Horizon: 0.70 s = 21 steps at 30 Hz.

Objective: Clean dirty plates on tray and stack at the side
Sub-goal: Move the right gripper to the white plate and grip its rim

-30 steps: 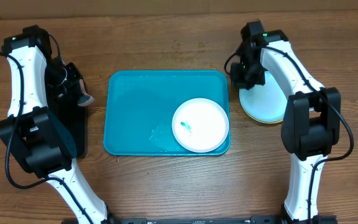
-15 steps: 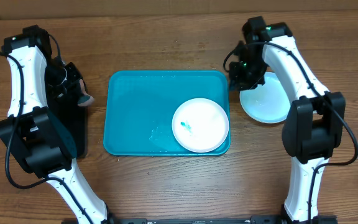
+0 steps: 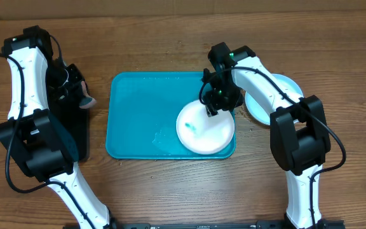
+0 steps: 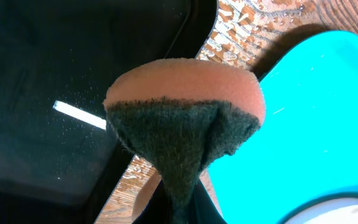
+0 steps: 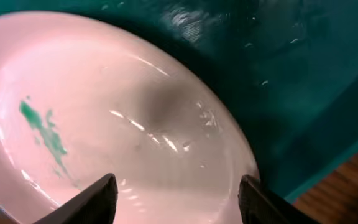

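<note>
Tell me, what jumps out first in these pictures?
A white plate with a teal smear lies in the near right corner of the turquoise tray, the right gripper open just above it. The left gripper pinches an orange-and-green sponge at the edge of the black tray.

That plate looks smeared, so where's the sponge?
Overhead, far left: the sponge sits pinched in the left gripper over the edge of the black tray, beside the turquoise tray.

lab setup: robot arms (image 3: 27,70) at wooden table (image 3: 170,191)
</note>
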Tool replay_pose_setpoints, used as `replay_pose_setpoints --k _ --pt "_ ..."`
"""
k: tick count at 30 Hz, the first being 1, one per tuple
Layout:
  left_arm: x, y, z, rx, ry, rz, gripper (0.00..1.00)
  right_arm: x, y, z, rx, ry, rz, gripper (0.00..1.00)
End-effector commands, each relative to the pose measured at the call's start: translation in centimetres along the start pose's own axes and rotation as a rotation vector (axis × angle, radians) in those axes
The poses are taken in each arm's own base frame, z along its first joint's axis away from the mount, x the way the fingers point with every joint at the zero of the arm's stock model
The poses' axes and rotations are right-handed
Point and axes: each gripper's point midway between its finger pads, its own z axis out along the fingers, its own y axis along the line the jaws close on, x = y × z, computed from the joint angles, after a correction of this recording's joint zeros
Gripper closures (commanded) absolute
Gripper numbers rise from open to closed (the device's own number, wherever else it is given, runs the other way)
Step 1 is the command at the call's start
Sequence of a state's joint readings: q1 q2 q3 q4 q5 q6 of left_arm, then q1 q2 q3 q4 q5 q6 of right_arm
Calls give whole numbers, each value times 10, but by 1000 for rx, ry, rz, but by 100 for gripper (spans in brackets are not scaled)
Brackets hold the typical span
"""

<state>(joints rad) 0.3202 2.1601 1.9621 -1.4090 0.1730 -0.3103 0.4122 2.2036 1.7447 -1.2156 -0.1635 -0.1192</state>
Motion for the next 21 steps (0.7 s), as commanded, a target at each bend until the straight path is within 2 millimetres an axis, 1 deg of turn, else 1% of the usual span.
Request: replay_pose_setpoints --k 1,6,10,12,14,15,16,17,18,19,21 --pt "0 -5 -12 21 -28 26 96 0 -13 -4 56 -26 -17 36" --pt "0 -5 -12 21 -28 26 96 4 -14 3 59 -16 -29 38" --pt "-1 -5 -12 23 -35 27 96 7 -13 5 54 -4 -30 39" --pt "-2 -5 -12 24 -37 28 96 5 -5 5 9 -14 -31 39" --pt "-2 -5 -12 24 -38 28 96 2 6 5 -54 -31 -35 43" --pt "-2 -5 -12 24 -37 28 96 0 13 4 -90 -39 -38 47" --pt "-2 -5 -12 24 -38 28 96 -2 19 3 -112 -47 -46 52" --pt "-2 -5 -12 24 -37 28 96 -5 22 2 -109 -55 -45 60" --pt "-2 -5 -12 24 -38 28 96 -10 20 -2 -84 -72 -20 64" --pt "-2 -5 -12 24 -38 28 96 -19 15 -10 -44 -99 19 64" --pt "-2 -5 -12 24 -37 28 96 -35 8 -29 12 -156 33 64"
